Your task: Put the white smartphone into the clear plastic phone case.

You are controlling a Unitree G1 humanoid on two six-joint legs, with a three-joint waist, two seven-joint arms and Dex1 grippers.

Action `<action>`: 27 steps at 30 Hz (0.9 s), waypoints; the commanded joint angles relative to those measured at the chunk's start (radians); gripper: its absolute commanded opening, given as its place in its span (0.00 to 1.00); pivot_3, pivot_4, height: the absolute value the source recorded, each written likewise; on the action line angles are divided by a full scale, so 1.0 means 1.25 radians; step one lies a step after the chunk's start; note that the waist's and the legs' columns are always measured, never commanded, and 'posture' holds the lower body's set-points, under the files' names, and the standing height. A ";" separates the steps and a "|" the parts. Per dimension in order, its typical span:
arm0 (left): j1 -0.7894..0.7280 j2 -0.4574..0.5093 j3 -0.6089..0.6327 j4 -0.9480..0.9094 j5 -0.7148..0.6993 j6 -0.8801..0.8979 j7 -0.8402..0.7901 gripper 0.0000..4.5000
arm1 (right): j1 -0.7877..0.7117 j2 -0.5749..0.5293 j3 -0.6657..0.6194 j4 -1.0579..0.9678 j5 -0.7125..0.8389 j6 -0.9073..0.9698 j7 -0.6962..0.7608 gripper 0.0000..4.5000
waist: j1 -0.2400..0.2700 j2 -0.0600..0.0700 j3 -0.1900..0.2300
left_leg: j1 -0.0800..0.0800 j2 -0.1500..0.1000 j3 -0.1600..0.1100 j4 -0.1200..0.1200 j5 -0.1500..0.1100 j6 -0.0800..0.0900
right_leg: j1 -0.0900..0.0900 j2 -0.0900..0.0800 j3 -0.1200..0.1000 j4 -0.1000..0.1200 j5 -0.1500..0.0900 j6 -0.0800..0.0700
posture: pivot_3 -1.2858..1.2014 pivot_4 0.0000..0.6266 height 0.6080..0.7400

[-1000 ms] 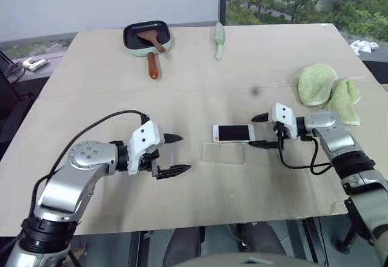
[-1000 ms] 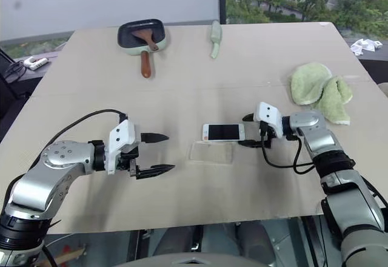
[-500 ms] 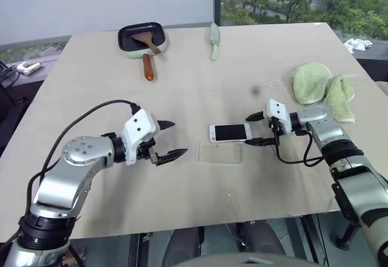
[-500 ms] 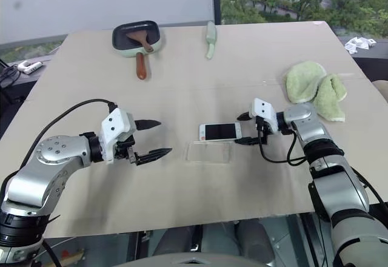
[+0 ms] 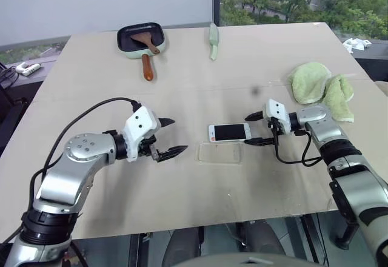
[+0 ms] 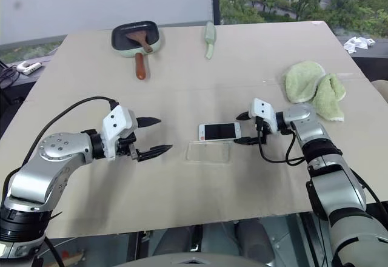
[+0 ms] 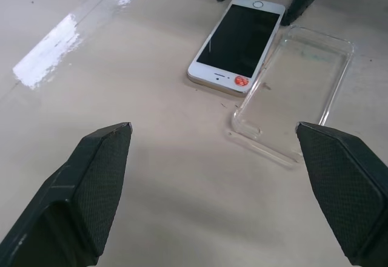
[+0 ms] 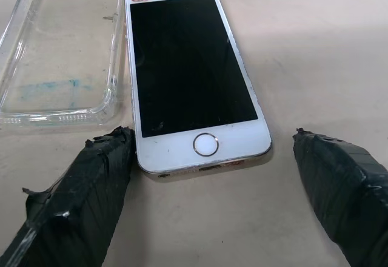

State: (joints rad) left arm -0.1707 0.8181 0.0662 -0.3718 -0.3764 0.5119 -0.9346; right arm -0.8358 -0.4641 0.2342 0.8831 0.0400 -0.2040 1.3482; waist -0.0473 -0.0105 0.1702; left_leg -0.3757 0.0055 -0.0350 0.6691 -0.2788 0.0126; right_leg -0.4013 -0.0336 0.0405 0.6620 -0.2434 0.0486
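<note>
While the left gripper hovers low over the beige table [image 5: 182, 212] and the right one is down at its surface, the white smartphone [image 5: 230, 133] lies flat and screen up near the middle of the table, with the clear plastic phone case [image 5: 219, 153] lying empty just beside its near long edge. From the left wrist view the two seem to sit edge to edge, though I can't quite tell whether they touch. The right gripper [image 5: 254, 128] has its two black fingers spread wide at the phone's home-button end; one fingertip [image 8: 103, 158] sits right at the corner of the phone and the other stands apart from it, so nothing is gripped. The left gripper [image 5: 169, 138] is likewise spread wide and empty, pointing toward the case from well to its left. At the far edge of the table sit a small pan [image 5: 143, 36] with a wooden-handled spatula [image 5: 147, 42] and a pale green utensil [image 5: 213, 39]. Green cloths [image 5: 321, 86] lie off to the right.
</note>
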 commanded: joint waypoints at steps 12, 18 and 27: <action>0.004 0.008 0.007 -0.008 0.002 -0.017 -0.002 0.99 | 0.009 0.003 0.019 -0.013 -0.026 0.011 0.057 1.00 | 0.002 0.000 0.000 | -0.001 0.000 0.000 -0.001 0.000 0.000 | -0.001 0.000 0.000 -0.001 0.000 0.000 | 0.52 0.24 1.00; 0.009 0.009 0.009 -0.013 0.000 -0.013 0.003 1.00 | 0.006 0.008 0.018 -0.007 -0.031 0.008 0.065 0.62 | 0.003 0.000 0.000 | -0.002 0.000 0.000 -0.001 0.000 0.000 | -0.002 0.000 0.000 -0.001 0.000 0.000 | 0.52 0.24 1.00; 0.009 0.005 0.004 -0.007 0.003 -0.017 0.005 1.00 | 0.009 0.003 0.014 -0.013 -0.032 -0.018 0.067 0.61 | 0.003 0.000 0.000 | -0.003 0.000 0.000 -0.001 0.000 0.000 | -0.003 -0.001 0.000 -0.001 0.000 0.000 | 0.52 0.24 1.00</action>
State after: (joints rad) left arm -0.1530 0.8184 0.0652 -0.3624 -0.3744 0.5029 -0.9322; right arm -0.8388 -0.4623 0.2292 0.8722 0.0241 -0.2073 1.4101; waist -0.0431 -0.0105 0.1702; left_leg -0.3795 0.0054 -0.0348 0.6676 -0.2789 0.0124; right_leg -0.4055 -0.0344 0.0404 0.6610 -0.2434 0.0485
